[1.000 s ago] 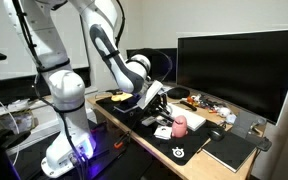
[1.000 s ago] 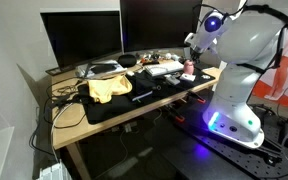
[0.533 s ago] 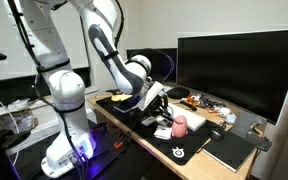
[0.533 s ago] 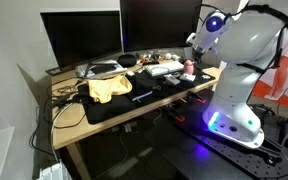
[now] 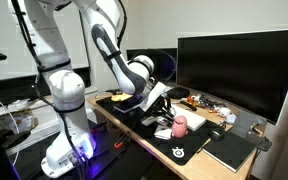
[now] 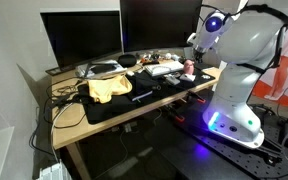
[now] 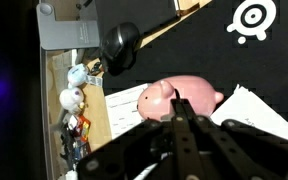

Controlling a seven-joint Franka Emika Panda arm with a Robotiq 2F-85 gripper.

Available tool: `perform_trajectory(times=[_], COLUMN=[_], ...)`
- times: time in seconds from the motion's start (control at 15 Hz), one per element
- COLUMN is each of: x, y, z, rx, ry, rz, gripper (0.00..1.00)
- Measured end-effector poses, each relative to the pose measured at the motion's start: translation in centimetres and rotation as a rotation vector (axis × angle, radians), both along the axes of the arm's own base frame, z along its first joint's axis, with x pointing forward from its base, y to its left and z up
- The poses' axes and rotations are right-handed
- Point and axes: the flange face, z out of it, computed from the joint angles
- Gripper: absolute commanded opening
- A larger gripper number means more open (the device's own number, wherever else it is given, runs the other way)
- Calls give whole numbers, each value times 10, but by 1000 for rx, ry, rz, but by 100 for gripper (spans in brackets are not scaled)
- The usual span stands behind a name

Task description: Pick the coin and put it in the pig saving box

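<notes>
The pink pig saving box (image 7: 189, 95) stands on white papers on the black desk mat, also seen in both exterior views (image 5: 180, 124) (image 6: 189, 68). In the wrist view my gripper (image 7: 177, 104) is shut, its black fingers pressed together and pointing at the pig's back. A thin dark sliver, apparently the coin (image 7: 177, 92) held edge-on, pokes out of the fingertips right over the pig's top. In an exterior view the gripper (image 5: 160, 108) hangs just above and beside the pig.
A black mouse (image 7: 121, 45) and a black notebook (image 7: 69, 35) lie beyond the pig. Small figurines (image 7: 74, 75) line the desk edge. A large monitor (image 5: 239, 65) stands behind, and a yellow cloth (image 6: 109, 88) lies further along the desk.
The arm has shifted only very slightly near the pig. The gripper stays shut.
</notes>
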Motion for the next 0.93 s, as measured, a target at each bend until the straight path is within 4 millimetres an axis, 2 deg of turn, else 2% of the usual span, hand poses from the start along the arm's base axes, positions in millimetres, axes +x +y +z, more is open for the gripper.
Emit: perform_trajectory(times=[0.53, 0.93], x=[5, 8], y=[-7, -7], z=[-17, -21], rx=[-21, -23], ry=[50, 65], rz=[-9, -8], gripper=[0, 0])
